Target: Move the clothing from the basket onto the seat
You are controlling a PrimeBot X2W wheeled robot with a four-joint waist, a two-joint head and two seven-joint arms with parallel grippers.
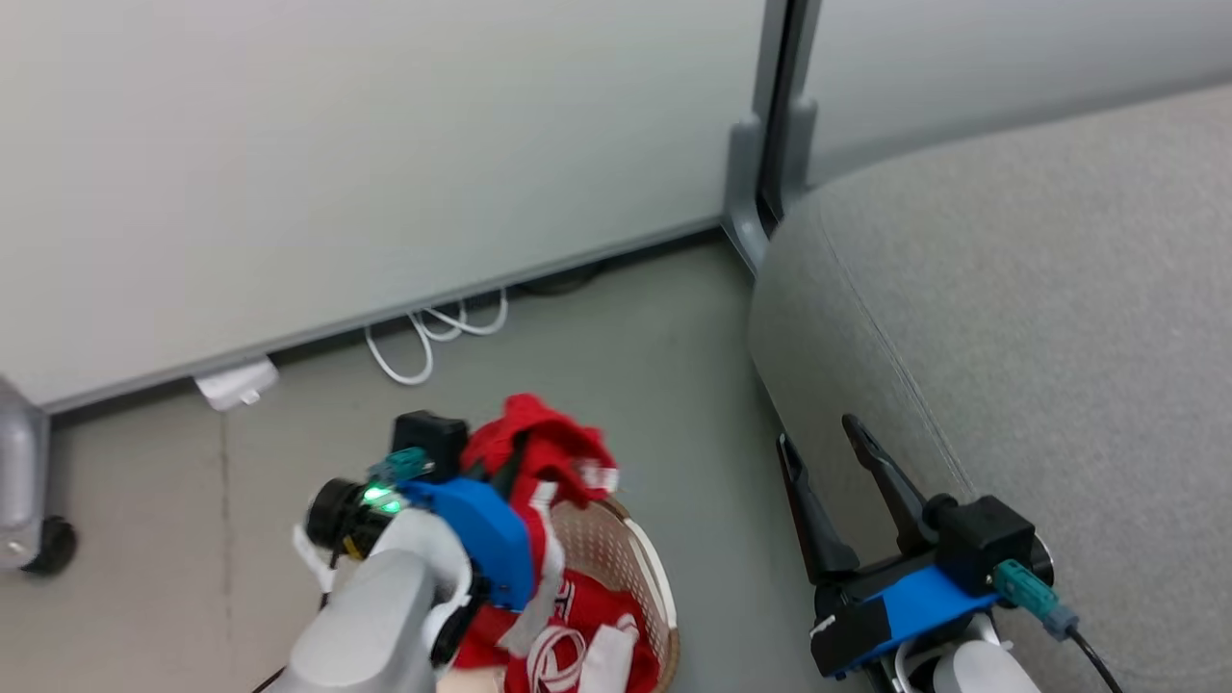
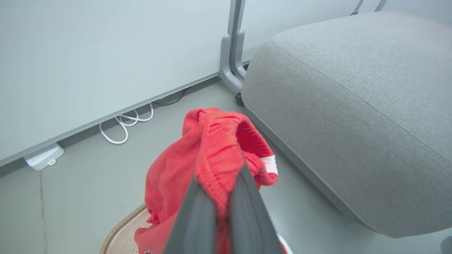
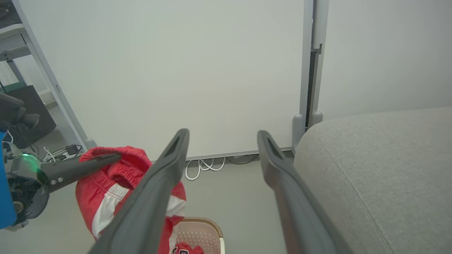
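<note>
My left gripper (image 1: 515, 460) is shut on the red shorts (image 1: 563, 445), holding them bunched up above the basket (image 1: 656, 570). The left wrist view shows the red fabric (image 2: 215, 148) pinched between my two fingers (image 2: 197, 215), its white trim hanging to the right. A red jersey (image 1: 587, 616) with white lettering still lies in the cream basket. The grey seat (image 1: 1011, 337) rises to the right of the basket. My right gripper (image 1: 818, 433) stands open and empty beside the seat's front edge. In the right wrist view the shorts (image 3: 113, 187) hang at the lower left.
A pale partition wall (image 1: 385, 144) with a grey post (image 1: 760, 192) runs behind. White cables (image 1: 433, 337) and a white power box (image 1: 236, 383) lie at its foot. A caster leg (image 1: 38, 544) stands at far left. Bare grey floor lies between basket and seat.
</note>
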